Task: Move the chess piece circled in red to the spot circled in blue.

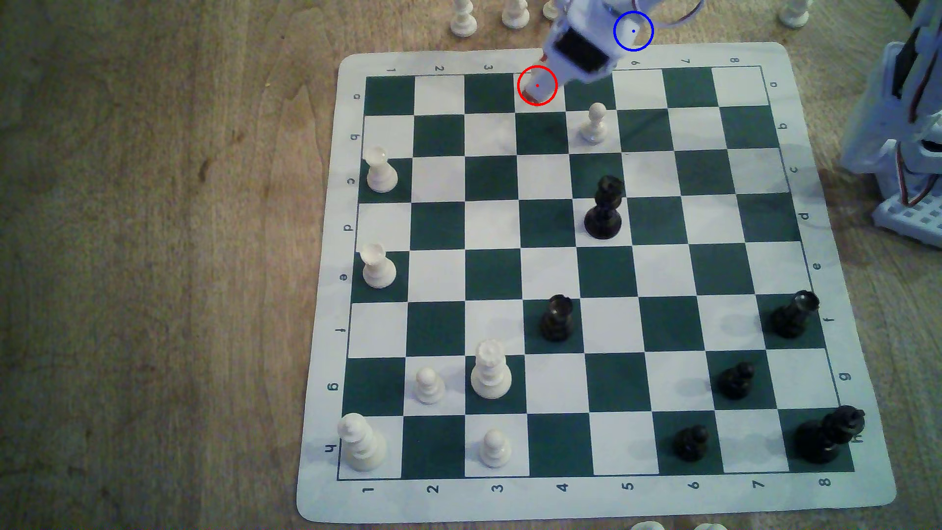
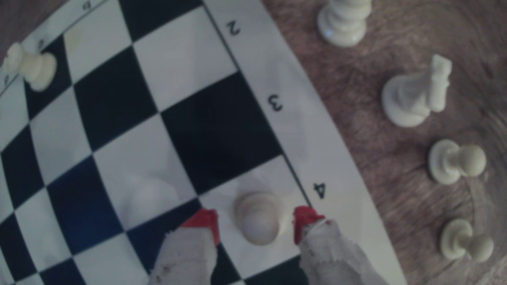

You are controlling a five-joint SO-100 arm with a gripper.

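Note:
The chess piece (image 2: 259,219), a small white pawn seen from above, stands on the white corner-row square beside the border number 4. My gripper (image 2: 255,219) is open. Its red-tipped fingers (image 2: 205,222) stand on either side of the pawn with a small gap on each side. In the exterior view the gripper (image 1: 538,86) reaches down into the red ring and covers the pawn. The spot (image 1: 644,35) is wood tabletop inside a blue ring just past the board's far edge, to the right of the gripper in the exterior view. The arm partly overlaps it.
Another white pawn (image 1: 594,125) stands one row nearer, one file to the exterior view's right, with a black piece (image 1: 604,209) nearer still. Off the board's far edge are a white knight (image 2: 414,96) and two white pawns (image 2: 455,161). The arm's base (image 1: 907,153) stands at the exterior view's right.

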